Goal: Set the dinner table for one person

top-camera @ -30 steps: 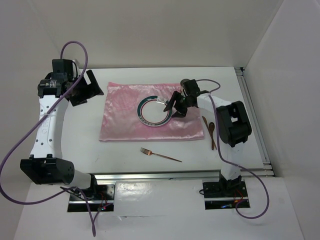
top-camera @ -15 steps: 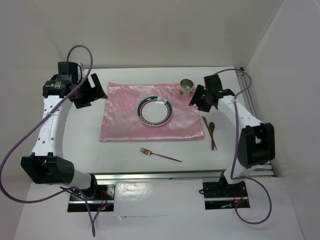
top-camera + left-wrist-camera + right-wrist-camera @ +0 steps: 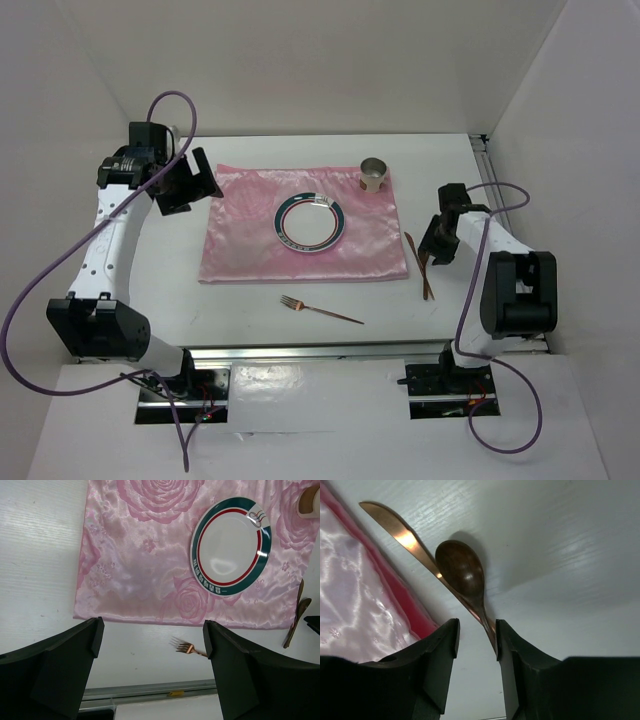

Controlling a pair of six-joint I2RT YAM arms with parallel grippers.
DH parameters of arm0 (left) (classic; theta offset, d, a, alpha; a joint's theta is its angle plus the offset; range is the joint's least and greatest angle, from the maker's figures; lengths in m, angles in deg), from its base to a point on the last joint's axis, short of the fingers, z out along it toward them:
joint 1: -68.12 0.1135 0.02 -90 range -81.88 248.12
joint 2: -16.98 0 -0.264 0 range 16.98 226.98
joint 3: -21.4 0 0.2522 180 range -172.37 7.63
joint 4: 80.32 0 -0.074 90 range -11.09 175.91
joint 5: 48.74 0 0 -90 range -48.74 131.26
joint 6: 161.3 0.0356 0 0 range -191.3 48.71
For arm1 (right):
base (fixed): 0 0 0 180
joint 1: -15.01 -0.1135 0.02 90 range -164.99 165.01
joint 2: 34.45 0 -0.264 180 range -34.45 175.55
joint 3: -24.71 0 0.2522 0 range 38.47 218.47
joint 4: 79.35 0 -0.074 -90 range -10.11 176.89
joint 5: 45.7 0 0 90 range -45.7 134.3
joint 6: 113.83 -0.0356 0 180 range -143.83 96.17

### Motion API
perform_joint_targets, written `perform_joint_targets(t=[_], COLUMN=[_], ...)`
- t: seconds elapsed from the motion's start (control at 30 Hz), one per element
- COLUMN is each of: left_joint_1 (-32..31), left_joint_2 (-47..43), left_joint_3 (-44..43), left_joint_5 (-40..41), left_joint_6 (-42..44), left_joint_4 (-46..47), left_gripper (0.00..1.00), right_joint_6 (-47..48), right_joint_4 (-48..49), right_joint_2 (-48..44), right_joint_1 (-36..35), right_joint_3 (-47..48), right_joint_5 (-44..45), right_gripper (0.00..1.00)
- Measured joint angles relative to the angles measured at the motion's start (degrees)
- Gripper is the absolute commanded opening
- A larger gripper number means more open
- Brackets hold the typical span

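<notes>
Jaws on the left gripper (image 3: 152, 625) stand wide apart, high over the far left of the white table (image 3: 250, 300), beside the pink cloth (image 3: 135, 565). The right gripper (image 3: 476, 627) is low over the table's right side, jaws a little apart. The spoon (image 3: 462, 572) handle runs into that gap, crossing the knife (image 3: 395, 527). A plate (image 3: 231, 546) and cup (image 3: 373, 175) sit on the cloth.

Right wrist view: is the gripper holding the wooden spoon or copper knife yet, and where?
Nothing is held yet. The open right gripper straddles the handles of the brown wooden spoon and copper-coloured metal knife, both lying on the white dinner table.
</notes>
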Motion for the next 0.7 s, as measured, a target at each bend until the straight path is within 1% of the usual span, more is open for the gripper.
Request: perform_joint_targets(t=[0.1, 0.13, 0.2, 0.23, 0.33, 0.37, 0.43, 0.47, 0.5, 0.63, 0.7], left_joint_1=[-0.04, -0.04, -0.04, -0.04, -0.13, -0.22, -0.39, -0.46, -0.48, -0.9, -1.01], left_joint_2=[0.0, 0.04, 0.11, 0.17, 0.39, 0.5, 0.68, 0.79, 0.9, 1.09, 1.11], left_joint_3=[0.0, 0.0, 0.0, 0.0, 0.0, 0.0, 0.0, 0.0, 0.0, -0.04, -0.09], left_joint_5=[-0.02, -0.02, -0.04, -0.07, -0.07, -0.07, -0.09, -0.09, -0.09, -0.07, -0.07], left_joint_6=[0.0, 0.0, 0.0, 0.0, 0.0, 0.0, 0.0, 0.0, 0.0, 0.0, 0.0], left_joint_4=[0.09, 0.15, 0.15, 0.15, 0.15, 0.17, 0.17, 0.17, 0.17, 0.17, 0.22], left_gripper=[1.0, 1.0, 1.0, 1.0, 1.0, 1.0, 1.0, 1.0, 1.0, 1.0, 1.0], right_joint_6=[0.46, 0.55, 0.61, 0.63, 0.46, 0.55, 0.61, 0.59, 0.42, 0.42, 0.44], right_joint_4=[0.26, 0.37, 0.68, 0.9, 1.29, 1.46, 1.77, 1.84, 1.84, 1.73, 1.42], right_joint_2=[1.09, 1.55, 2.32, 2.78, 3.76, 3.76, 3.76, 3.69, 3.67, 2.95, 1.9], right_joint_1=[0.0, 0.0, 0.0, 0.0, 0.0, -0.02, 0.0, 0.11, 0.13, 0.13, 0.17], right_joint_3=[-1.18, -1.57, -2.29, -2.73, -3.41, -3.43, -3.43, -3.43, -3.43, -3.43, -3.41], right_joint_5=[-0.76, -0.92, -1.09, -1.25, -2.47, -2.47, -2.49, -2.45, -2.45, -2.01, -1.64], right_gripper=[0.45, 0.41, 0.38, 0.34, 0.27, 0.22, 0.15, 0.09, 0.07, 0.02, 0.02])
